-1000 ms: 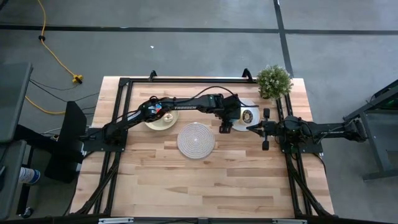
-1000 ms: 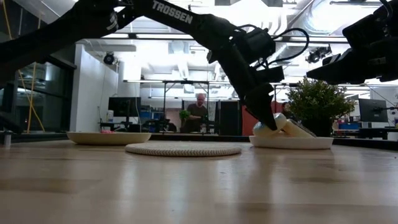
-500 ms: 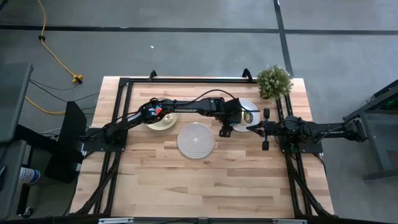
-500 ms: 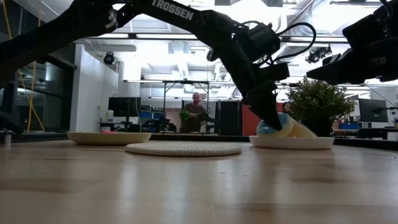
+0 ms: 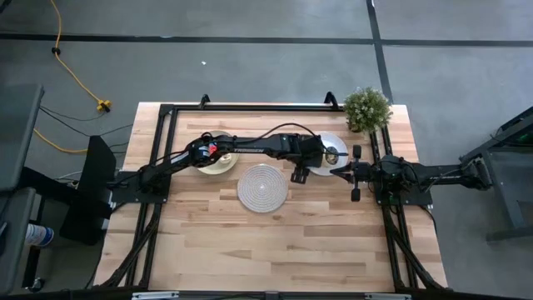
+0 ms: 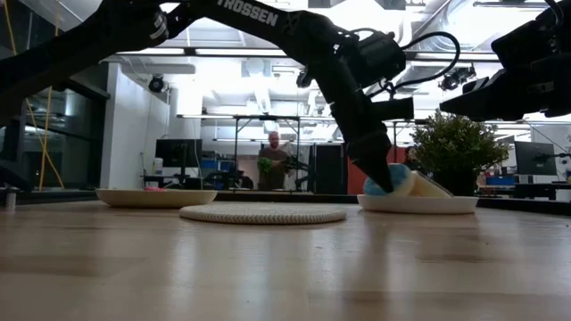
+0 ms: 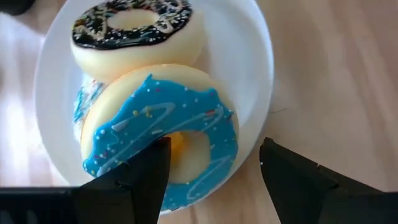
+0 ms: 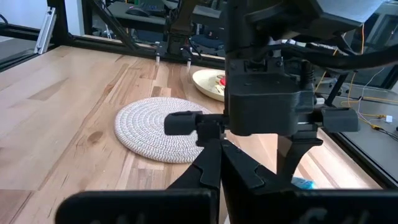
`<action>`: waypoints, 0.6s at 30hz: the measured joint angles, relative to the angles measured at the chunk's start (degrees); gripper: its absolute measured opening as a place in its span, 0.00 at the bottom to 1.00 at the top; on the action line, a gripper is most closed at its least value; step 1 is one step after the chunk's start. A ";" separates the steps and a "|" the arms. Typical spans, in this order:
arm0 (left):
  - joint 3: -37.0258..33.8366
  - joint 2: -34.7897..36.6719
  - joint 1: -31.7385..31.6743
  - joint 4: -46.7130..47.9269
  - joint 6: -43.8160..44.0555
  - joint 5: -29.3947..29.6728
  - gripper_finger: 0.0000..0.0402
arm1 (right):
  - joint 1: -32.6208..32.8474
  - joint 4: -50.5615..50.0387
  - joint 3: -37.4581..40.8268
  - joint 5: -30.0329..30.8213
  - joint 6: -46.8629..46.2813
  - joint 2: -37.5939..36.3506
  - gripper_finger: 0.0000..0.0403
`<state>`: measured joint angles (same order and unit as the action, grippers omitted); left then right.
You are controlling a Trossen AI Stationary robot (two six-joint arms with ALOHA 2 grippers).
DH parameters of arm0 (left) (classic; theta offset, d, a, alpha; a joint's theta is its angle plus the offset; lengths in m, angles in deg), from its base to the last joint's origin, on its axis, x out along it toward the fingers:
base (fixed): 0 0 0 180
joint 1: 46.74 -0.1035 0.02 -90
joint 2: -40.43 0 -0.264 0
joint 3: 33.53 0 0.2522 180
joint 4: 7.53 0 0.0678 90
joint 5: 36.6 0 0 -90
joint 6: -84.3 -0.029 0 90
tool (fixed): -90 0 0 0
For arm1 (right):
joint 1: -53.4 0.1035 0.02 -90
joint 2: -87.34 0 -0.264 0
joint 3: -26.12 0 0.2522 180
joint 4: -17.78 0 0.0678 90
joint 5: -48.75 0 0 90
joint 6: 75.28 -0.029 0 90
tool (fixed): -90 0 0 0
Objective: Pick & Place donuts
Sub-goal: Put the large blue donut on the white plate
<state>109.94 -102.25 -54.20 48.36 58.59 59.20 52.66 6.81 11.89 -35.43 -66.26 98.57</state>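
1. The left gripper [image 7: 214, 171] is at the white plate [image 7: 261, 68], its fingers [image 7: 149, 171] open astride the rim of the blue-iced donut [image 7: 165, 127]; one finger sits in the donut's hole.
2. That donut leans on a chocolate-iced donut [image 7: 134, 31] on the same plate; another donut lies partly hidden beneath.
3. The right gripper [image 5: 335, 172] hangs closed just beside the plate; a woven mat [image 5: 262, 187] and a tan plate [image 5: 218, 162] lie farther left.

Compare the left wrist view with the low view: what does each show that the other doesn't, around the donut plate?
Only the left wrist view shows the chocolate-iced donut and that the left gripper has one finger in the blue-iced donut's hole, one outside. Only the low view shows the woven mat, tan plate, plant and a person behind. Both show the white plate and blue donut.
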 joint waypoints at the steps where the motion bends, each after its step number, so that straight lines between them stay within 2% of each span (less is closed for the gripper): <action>1: 0.00 0.00 0.00 0.01 0.00 0.88 0.59 | -0.01 0.00 0.00 0.00 0.00 0.00 0.00; 4: 0.00 0.00 0.00 -0.02 0.01 1.99 0.59 | -0.02 0.00 0.00 0.00 0.00 0.01 0.00; 14: -0.02 0.00 0.39 -0.45 0.30 -0.04 0.59 | -0.02 0.00 0.00 0.00 0.01 0.00 0.00; 18: -0.02 0.00 0.74 -0.66 0.50 -3.40 0.59 | 0.00 0.00 0.00 0.00 0.00 0.00 0.00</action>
<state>109.91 -102.25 -53.46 47.70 59.09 55.81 52.66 6.81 11.89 -35.43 -66.27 98.57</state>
